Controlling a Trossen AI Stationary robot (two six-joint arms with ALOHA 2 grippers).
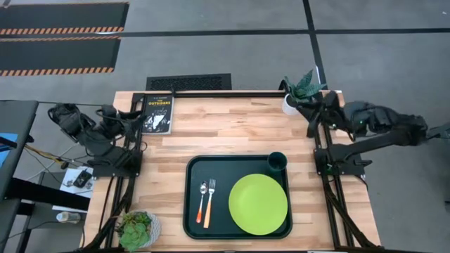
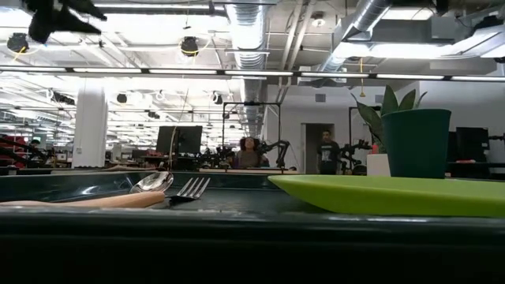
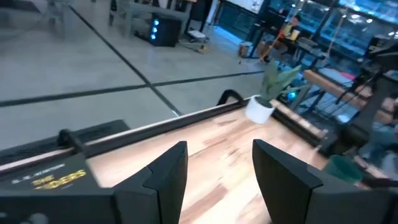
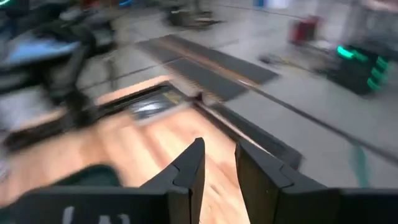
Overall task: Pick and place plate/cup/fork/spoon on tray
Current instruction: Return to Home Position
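Observation:
The dark green tray (image 1: 193, 211) lies on the wooden table near its near edge. On it lie the lime-green plate (image 1: 258, 204) at the right, the dark teal cup (image 1: 277, 161) upright in the far right corner, and the fork (image 1: 210, 200) and the spoon (image 1: 202, 202) side by side at the left. The low view shows the plate (image 2: 394, 193), cup (image 2: 416, 142), spoon (image 2: 150, 183) and fork (image 2: 189, 188). My left gripper (image 3: 217, 155) is open and empty at the far left, by the book. My right gripper (image 4: 219, 149) is mostly shut and empty at the far right, by the potted plant.
A black book (image 1: 157, 112) lies at the far left corner. A white pot with a plant (image 1: 299, 95) stands at the far right corner. A succulent in a pot (image 1: 138, 230) stands at the near left corner. Bare wood lies between the tray and the far edge. People stand in the room behind.

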